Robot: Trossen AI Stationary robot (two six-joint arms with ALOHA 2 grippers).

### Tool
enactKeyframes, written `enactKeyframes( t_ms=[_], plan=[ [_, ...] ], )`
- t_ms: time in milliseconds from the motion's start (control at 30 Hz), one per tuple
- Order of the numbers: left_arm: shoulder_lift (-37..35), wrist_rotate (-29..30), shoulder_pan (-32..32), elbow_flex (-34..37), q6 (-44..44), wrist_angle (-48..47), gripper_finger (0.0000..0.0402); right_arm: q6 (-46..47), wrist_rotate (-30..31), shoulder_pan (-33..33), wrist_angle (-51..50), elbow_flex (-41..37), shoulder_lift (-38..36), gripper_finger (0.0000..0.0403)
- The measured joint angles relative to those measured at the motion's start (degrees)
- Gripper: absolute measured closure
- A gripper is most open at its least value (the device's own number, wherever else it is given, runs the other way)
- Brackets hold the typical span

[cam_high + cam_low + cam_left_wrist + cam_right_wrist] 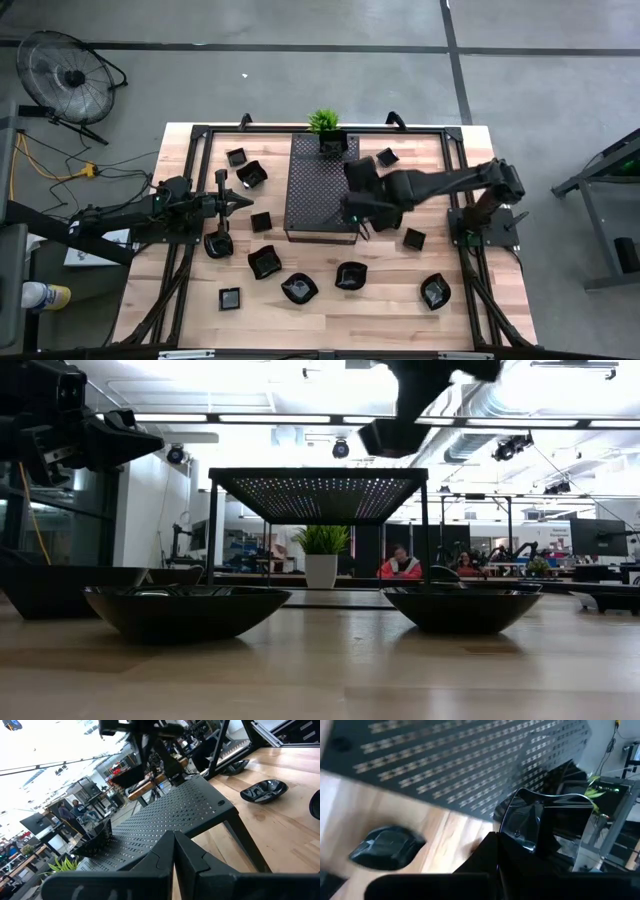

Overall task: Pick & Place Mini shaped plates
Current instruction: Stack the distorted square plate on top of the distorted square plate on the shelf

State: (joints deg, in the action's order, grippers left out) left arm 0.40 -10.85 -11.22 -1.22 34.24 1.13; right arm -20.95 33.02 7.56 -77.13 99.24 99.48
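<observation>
Holding a mini plate above the perforated tray, right fingers clamp it; left fingers closed, empty.

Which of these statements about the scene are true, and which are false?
1. The right gripper holds a plate beside the tray. True.
2. The left gripper is open. False: it is shut and empty.
3. The plant stands at one end of the tray. True.
4. All plates lie on the tray. False: most lie on the table around it.
5. The fan stands on the table. False: it is on the floor.
</observation>
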Motion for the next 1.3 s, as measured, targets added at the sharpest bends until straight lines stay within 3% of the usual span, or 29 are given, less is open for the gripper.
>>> enactKeyframes(
  t_ms=[500, 967, 1300],
  plan=[
    [0.00, 0.00, -0.01, -0.01, -0.01, 0.00, 0.0400, -15.28, -9.90, -14.72, 18.36, 0.00, 0.00, 0.0403],
    [-0.02, -0.01, 0.00, 0.00, 0.00, 0.00, 0.0400, -16.99, -21.82, -22.75, 31.50, 0.01, 0.04, 0.0403],
    [0.00, 0.00, 0.00, -0.01, 0.00, 0.00, 0.0400, -18.88, -25.22, -25.15, 35.18, 0.02, 3.09, 0.0403]
  ],
)
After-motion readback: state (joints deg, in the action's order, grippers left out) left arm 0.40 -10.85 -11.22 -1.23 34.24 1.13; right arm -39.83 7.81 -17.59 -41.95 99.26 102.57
